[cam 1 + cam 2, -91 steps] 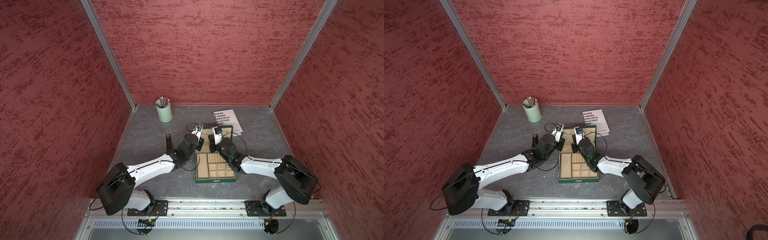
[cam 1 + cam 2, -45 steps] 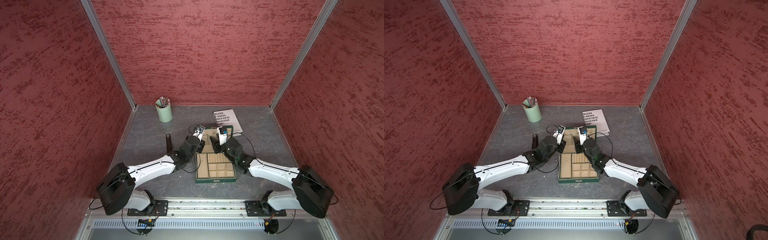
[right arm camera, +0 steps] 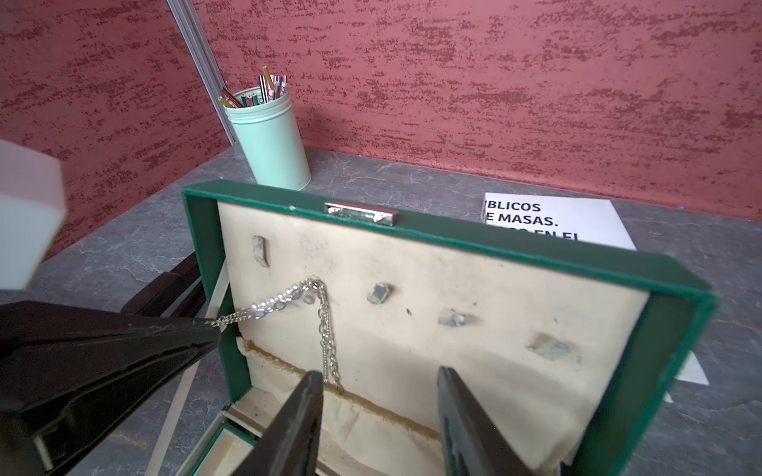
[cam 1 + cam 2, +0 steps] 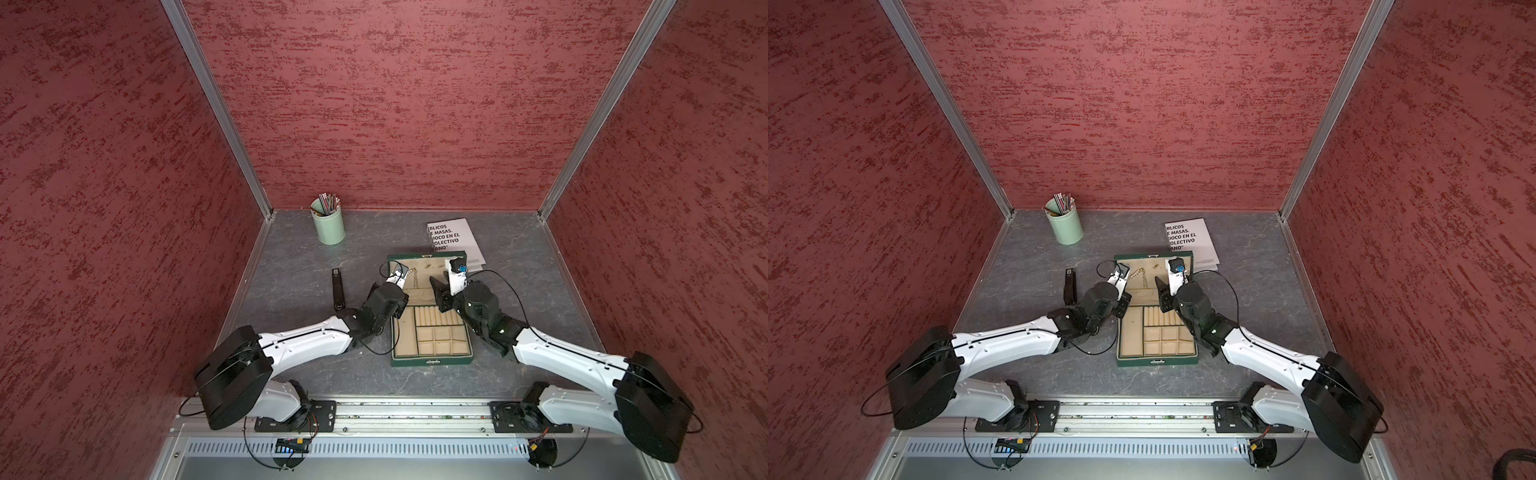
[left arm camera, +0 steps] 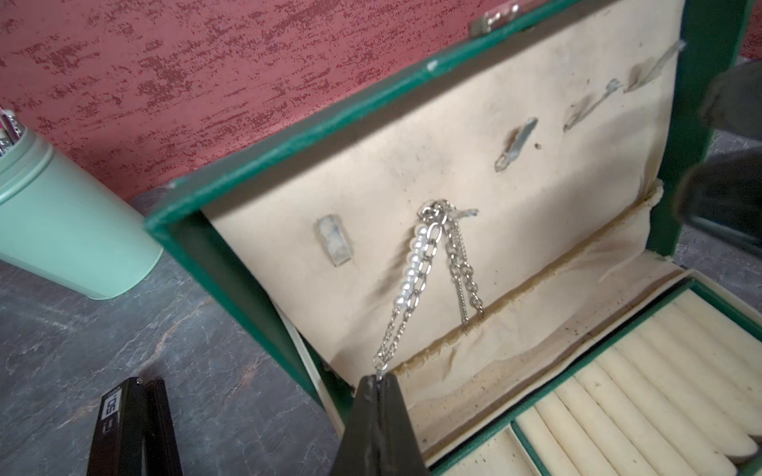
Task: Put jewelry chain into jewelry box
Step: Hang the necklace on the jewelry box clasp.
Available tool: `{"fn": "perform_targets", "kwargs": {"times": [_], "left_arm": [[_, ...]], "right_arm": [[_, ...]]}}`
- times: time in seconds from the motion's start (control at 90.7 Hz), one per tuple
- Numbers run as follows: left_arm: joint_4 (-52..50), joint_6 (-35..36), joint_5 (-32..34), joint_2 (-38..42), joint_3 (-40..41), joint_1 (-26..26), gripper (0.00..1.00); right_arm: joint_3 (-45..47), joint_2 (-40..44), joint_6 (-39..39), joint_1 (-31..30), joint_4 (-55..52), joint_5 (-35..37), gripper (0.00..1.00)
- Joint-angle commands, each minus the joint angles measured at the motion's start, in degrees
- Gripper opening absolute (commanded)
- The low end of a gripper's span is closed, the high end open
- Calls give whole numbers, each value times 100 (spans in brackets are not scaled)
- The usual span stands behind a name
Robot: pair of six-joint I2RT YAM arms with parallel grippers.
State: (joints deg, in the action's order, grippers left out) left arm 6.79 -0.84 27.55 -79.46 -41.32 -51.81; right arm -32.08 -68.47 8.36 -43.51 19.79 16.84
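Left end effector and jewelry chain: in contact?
Touching. The left wrist view shows the left end effector shut on the lower end of the jewelry chain, with the links emerging right at its closed tips. The right wrist view agrees.

The upright lid (image 4: 428,266) of the jewelry box (image 4: 432,362) blocks its far side, and the jewelry chain (image 5: 420,268), stretched from the lid to the closed left claw (image 5: 381,381), bars the lid's left part. The right claw (image 3: 378,371), jaws apart, stands before the lid's middle. The desk (image 4: 432,382) just near of the box is bare; a black bar (image 4: 337,289) lies to its left.
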Motion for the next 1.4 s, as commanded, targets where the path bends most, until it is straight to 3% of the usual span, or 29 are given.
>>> {"fn": "perform_targets", "kwargs": {"times": [0.0,0.738,1.124,1.389], "left_arm": [[-93,-156,93,46,58,-84,0],[-37,-341,-158,-484,-80,-250,0],[-158,-329,-391,-362,-139,-283,28],[-922,-274,-386,631,-145,-403,35]], "right_arm": [[57,95,-27,44,-48,174,48],[74,171,-35,44,-48,232,48],[57,259,-85,46,-98,282,49],[-8,523,-125,47,-399,241,50]]}}
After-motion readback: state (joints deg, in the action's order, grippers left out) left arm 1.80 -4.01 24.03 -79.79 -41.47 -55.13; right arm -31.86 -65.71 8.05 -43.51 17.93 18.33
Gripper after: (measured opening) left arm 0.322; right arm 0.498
